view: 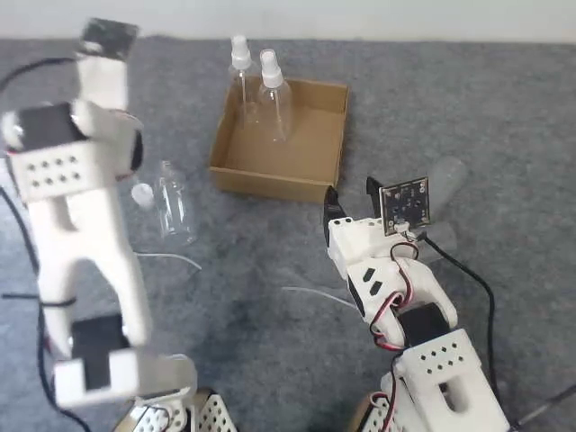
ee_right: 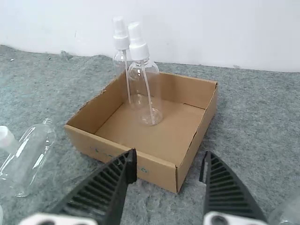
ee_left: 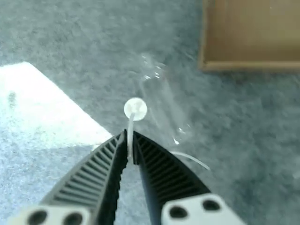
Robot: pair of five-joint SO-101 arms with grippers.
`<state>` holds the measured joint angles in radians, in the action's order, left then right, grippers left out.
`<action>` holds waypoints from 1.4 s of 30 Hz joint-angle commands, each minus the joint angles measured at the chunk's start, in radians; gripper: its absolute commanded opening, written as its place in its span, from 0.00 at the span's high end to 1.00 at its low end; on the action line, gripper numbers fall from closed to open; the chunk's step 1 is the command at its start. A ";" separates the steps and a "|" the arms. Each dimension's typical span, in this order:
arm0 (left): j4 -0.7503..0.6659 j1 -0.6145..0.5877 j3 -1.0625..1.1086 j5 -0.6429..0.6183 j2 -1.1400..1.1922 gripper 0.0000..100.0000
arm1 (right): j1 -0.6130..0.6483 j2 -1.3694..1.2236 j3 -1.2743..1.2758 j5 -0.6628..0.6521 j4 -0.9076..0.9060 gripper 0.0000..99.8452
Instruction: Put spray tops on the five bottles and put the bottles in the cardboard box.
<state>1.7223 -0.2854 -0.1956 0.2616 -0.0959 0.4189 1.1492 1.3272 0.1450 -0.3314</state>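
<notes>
My left gripper (ee_left: 129, 140) is shut on the thin tube of a white spray top (ee_left: 135, 109), held just beside a clear bottle without a top (ee_left: 161, 101). From above, that spray top (view: 141, 193) and the bottle (view: 174, 202) sit left of the cardboard box (view: 274, 184). Two bottles with spray tops (view: 274, 99) (view: 241, 81) stand upright in the box's far left corner. My right gripper (view: 353, 196) is open with nothing between its fingers, just off the box's near right corner. In the right wrist view, the box (ee_right: 140, 161) lies beyond the right gripper (ee_right: 168, 164).
A clear bottle (view: 447, 175) lies on the grey mat right of the box, and another (view: 436, 243) shows beside my right arm. Two thin white tubes (view: 166, 259) (view: 310, 295) lie loose on the mat between the arms.
</notes>
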 commanded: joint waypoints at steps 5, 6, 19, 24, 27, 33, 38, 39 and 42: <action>-0.048 0.186 0.355 0.009 -0.334 0.99 | -0.016 0.004 -0.064 -0.018 0.019 0.79; -0.060 0.209 0.403 0.009 -0.370 0.99 | -0.018 0.004 -0.064 -0.021 0.019 0.79; -0.133 0.345 0.710 0.003 -0.753 0.92 | -0.053 0.004 -0.172 -0.063 -0.170 0.79; -0.137 0.170 0.716 0.002 -0.835 0.72 | -0.047 0.004 -0.226 -0.063 -0.265 0.79; -0.140 0.060 0.717 0.003 -0.859 0.69 | -0.045 0.004 -0.236 -0.064 -0.285 0.79; -0.143 -0.114 0.728 0.002 -0.884 0.69 | -0.045 0.004 -0.241 -0.068 -0.286 0.79; -0.261 -0.226 0.874 -0.020 -0.937 0.69 | 0.024 -0.008 -0.373 -0.068 -0.478 0.79; -0.298 -0.242 0.918 -0.043 -0.953 0.69 | 0.051 -0.008 -0.414 -0.068 -0.529 0.79; -0.381 -0.299 1.027 -0.106 -1.007 0.69 | 0.156 -0.008 -0.502 -0.068 -0.601 0.79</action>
<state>1.4231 -0.5386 0.7725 0.2110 -1.0487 0.4572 1.1492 0.9835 0.0898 -0.8301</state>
